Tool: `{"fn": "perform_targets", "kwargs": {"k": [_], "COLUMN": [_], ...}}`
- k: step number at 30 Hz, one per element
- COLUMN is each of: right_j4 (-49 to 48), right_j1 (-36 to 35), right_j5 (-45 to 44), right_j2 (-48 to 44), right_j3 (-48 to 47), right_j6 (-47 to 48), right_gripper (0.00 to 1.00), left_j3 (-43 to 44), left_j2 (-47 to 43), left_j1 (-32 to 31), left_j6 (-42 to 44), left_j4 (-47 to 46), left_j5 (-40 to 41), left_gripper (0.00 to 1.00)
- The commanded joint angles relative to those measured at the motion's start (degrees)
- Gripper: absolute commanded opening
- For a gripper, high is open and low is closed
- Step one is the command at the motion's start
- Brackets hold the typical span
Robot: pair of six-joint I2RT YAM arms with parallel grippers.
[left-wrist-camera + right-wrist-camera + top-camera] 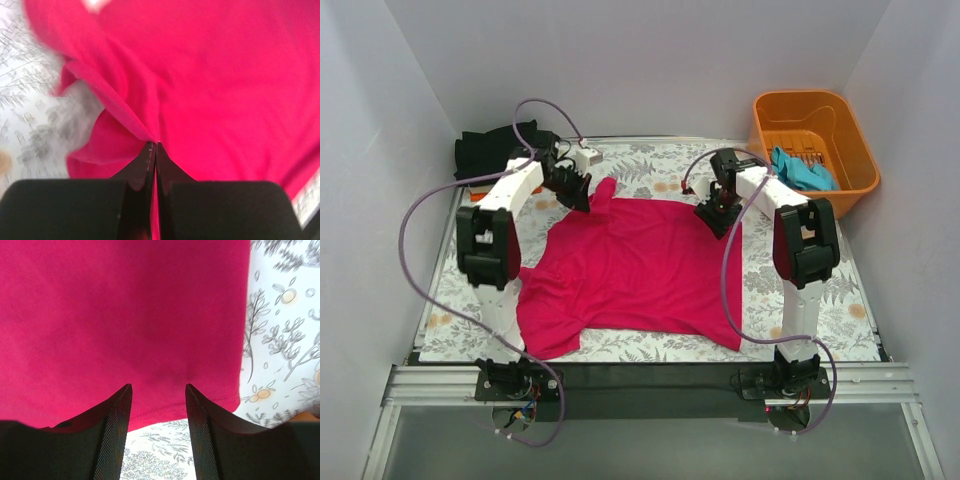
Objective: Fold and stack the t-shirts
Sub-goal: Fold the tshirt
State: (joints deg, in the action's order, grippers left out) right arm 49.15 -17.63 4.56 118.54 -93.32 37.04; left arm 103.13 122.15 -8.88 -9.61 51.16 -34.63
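Magenta t-shirt (640, 270) lies spread on the floral surface (840, 300); likely soft, light, floppy. Left fingers (142, 167) clamp a far-edge fold; right fingers (116, 425) stand apart over the hem corner, not holding it.

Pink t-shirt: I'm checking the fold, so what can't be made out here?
- Left wrist view: pink t-shirt blurred at upper left; the pinched part is hidden inside the left gripper.
- Top view: left arm hides part of the black pile; count unclear.
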Motion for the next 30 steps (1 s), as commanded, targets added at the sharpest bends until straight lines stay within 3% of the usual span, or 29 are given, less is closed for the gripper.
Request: {"fn": "perform_targets", "kwargs": {"k": [1,4,5,8,11,12,15,20,23,26,30], "right_j4": [0.1,0.2,0.2,0.2,0.6,0.7,1.0,0.8,0.9,1.1,1.4], "right_j1": [1.2,1.3,1.2,1.2,1.2,1.2,1.3,1.7,3.3,4.6,5.1], "right_j5": [1.2,1.6,1.7,1.8,1.9,1.9,2.4,0.6,1.3,1.2,1.4], "right_j2": [-4.3,-5.2,-5.3,-5.7,-6.4,-6.7,-8.0,-8.1,-6.1,-3.9,-3.7], "right_j3": [1.4,2.5,2.7,3.2,3.5,3.5,3.0,1.1,-0.9,-4.1,-4.7], "right_j6": [1.0,1.4,1.5,1.5,1.7,2.0,3.0,5.6,6.6,7.0,7.4], "right_gripper": [0.45,0.45,0.45,0.45,0.46,0.47,0.52,0.53,0.54,0.55,0.56], "left_j3": [-12.3,-24.1,-32.3,-43.2,-46.4,-45.2,-35.5,-19.7,-16.0,-11.1,-14.4], "left_j2": [-16.2,-24.0,-25.5,-30.1,-30.3,-30.0,-27.8,-21.9,-19.9,-13.2,-12.5], "left_j1": [-1.0,-3.6,-3.8,-3.2,-0.8,-0.1,4.4,11.0,10.7,9.7,9.7], "left_j6": [21.1,29.8,31.7,34.6,34.0,32.9,29.0,21.8,16.7,12.1,8.5], "left_j4": [9.7,11.1,10.5,6.2,3.9,3.6,8.3,12.6,9.8,12.7,10.1], "left_j5": [-2.8,3.0,5.0,11.2,14.8,14.9,8.6,-2.6,-3.2,-3.3,0.3], "left_gripper": [0.00,0.00,0.00,0.00,0.04,0.19,0.41,0.44,0.45,0.45,0.43]}}
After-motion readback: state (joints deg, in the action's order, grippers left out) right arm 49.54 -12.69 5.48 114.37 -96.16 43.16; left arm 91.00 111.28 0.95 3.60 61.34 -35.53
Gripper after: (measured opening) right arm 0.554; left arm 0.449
